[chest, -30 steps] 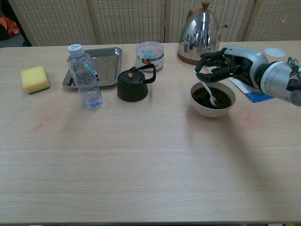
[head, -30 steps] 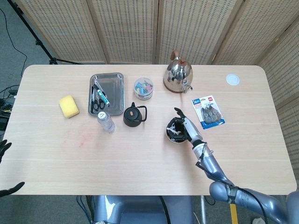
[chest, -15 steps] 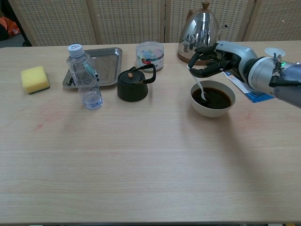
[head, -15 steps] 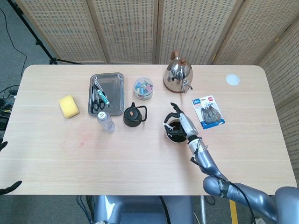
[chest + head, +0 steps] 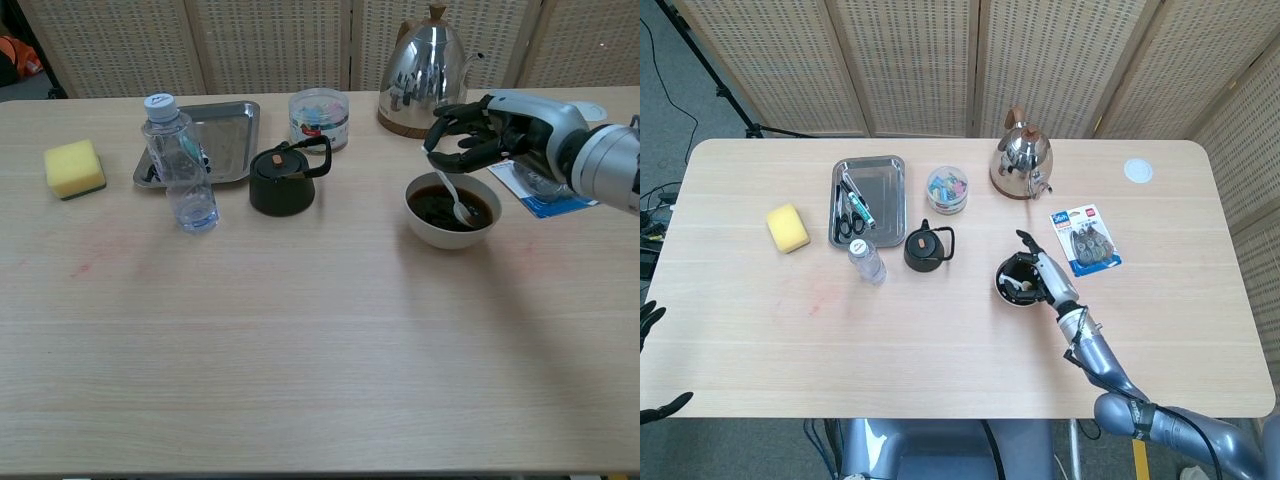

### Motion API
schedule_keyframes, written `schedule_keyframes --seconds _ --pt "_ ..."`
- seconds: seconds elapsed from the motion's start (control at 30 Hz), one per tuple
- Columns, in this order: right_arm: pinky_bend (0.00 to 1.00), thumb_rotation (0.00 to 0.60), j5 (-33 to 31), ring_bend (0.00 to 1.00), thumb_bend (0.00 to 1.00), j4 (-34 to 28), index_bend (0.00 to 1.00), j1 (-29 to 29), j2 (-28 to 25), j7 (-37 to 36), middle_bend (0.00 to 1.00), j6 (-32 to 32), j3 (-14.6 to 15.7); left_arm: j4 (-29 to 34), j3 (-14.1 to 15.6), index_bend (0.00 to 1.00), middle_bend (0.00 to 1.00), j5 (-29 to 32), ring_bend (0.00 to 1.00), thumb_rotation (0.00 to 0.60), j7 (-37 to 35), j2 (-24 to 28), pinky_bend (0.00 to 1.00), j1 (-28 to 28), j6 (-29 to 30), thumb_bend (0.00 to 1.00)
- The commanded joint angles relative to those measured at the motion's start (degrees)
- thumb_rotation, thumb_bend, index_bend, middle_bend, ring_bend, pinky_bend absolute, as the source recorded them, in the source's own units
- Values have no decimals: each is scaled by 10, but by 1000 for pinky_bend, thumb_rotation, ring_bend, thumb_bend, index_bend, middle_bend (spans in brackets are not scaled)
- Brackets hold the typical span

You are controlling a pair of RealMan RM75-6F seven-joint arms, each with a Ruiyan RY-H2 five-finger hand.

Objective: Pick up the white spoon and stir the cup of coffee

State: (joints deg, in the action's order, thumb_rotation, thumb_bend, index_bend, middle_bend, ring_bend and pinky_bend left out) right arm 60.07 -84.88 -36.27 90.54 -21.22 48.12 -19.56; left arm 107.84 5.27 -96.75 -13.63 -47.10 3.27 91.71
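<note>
A white cup [image 5: 449, 231] of dark coffee [image 5: 440, 208] stands right of centre on the table, also seen as cup [image 5: 1006, 295] in the head view. My right hand [image 5: 493, 130] hovers just behind and above it and pinches the white spoon [image 5: 455, 197] by its handle. The spoon's bowl dips into the coffee near the cup's right side. In the head view the right hand [image 5: 1047, 277] covers the cup's right part. Only the fingertips of my left hand [image 5: 654, 362] show, at the far left edge beside the table, apart and holding nothing.
A black teapot [image 5: 285, 180] and a water bottle [image 5: 180, 165] stand left of the cup. Behind are a steel kettle [image 5: 430, 72], a round tub [image 5: 318, 118] and a metal tray [image 5: 222, 140]. A blister pack [image 5: 1085, 240] lies right of the cup, a yellow sponge [image 5: 74, 167] far left.
The right hand swung the spoon from the cup's middle to its left side, then across to the right side, the bowl staying in the coffee.
</note>
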Motion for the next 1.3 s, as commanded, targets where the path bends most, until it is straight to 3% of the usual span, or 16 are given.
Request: schedule_keyframes --seconds 0.03,0.37,0.6,0.83,1.03,1.3 --pt "0 600 1 0 543 0 600 -3 8 3 0 3 1 -1 0 0 0 -1 0 600 -3 1 0 1 2 0" --pt "0 600 -9 0 543 77 608 -30 69 -5 0 -3 -14 -5 -4 0 0 13 0 600 -15 4 0 -3 -2 0" --pt "0 600 -10 0 543 100 608 -33 62 -23 0 -5 -32 -1 -8 0 0 25 0 600 -7 3 0 -8 -13 0" --pt "0 600 -5 0 543 85 608 -8 19 -55 0 -13 -32 8 -8 0 0 27 0 600 19 -2 0 -13 -27 0" --pt "0 600 38 0 543 36 608 20 -19 -82 0 -2 -12 17 -7 0 0 26 0 600 41 -7 0 -16 -34 0" --pt "0 600 53 0 543 9 609 25 -26 -80 0 2 4 17 -6 0 0 23 0 600 42 -8 0 -15 -31 0"
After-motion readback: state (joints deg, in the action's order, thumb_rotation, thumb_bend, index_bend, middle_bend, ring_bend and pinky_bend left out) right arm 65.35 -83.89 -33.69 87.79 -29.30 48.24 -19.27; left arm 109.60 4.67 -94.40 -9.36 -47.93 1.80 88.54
